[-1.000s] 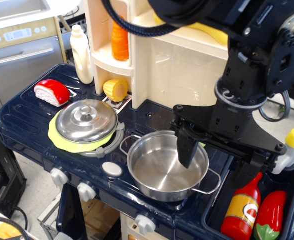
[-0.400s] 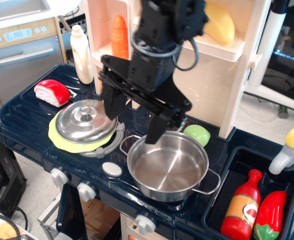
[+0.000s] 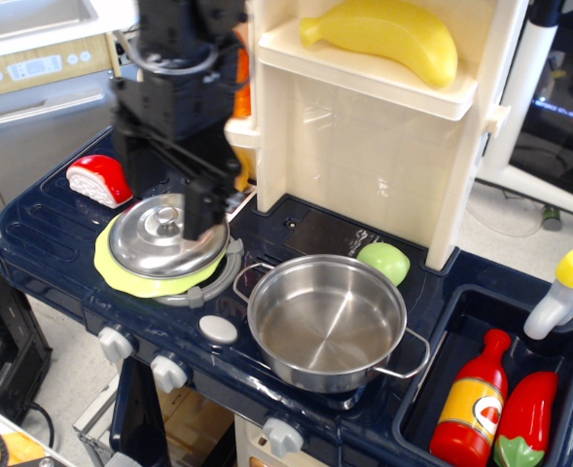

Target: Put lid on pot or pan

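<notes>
Dark navy plastic toy-kitchen worktop [image 3: 53, 243], glossy, with moulded burner rings and pale grey knobs along its front edge. Cream plastic shelf tower [image 3: 364, 146] rises at the back; a yellow toy banana [image 3: 388, 34] lies on its top shelf. Grey metal cabinet [image 3: 43, 107] stands behind at left; pale floor beyond at right. Round shiny steel domed lid [image 3: 167, 234] with small central knob sits on a flat lime-green plate [image 3: 121, 274], left of centre, on a grey burner ring. Shallow shiny stainless-steel pot [image 3: 327, 321] with wire loop handles stands empty, just to the lid's right, apart from it. Black robot hand [image 3: 160, 180] hangs over the lid, fingers spread apart, one finger [image 3: 205, 206] low over the dome's right side; contact not discernible. Arm top cut off by frame. Red-and-white toy [image 3: 103, 179] partly hidden behind the hand. Red ketchup bottle [image 3: 473, 401] in right-hand bin, base cut off.
</notes>
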Action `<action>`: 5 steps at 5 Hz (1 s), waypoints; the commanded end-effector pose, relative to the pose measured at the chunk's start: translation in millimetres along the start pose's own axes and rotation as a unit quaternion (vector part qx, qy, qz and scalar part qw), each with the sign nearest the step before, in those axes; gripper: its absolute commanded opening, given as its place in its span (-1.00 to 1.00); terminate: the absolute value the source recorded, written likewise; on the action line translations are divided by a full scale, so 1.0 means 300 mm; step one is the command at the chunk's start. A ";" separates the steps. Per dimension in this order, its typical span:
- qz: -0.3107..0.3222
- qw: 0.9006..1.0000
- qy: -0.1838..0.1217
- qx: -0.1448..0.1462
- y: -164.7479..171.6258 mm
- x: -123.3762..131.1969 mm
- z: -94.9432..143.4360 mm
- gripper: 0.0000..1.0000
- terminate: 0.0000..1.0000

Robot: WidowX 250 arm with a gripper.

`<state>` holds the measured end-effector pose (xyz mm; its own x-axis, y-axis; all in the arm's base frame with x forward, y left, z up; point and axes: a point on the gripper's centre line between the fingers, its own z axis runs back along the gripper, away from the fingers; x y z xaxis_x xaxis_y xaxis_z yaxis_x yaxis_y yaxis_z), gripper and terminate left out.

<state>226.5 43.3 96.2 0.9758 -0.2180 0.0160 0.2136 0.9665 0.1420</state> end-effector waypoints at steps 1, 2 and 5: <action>-0.050 0.998 -0.041 -0.006 0.067 0.062 -0.080 1.00 -1.00; -0.074 0.996 -0.042 -0.009 0.111 0.090 -0.107 1.00 -1.00; -0.083 0.994 -0.064 -0.025 0.139 0.095 -0.198 -1.00 -1.00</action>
<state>260.6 84.5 38.8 0.9222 -0.3718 0.1065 0.3635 0.9273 0.0895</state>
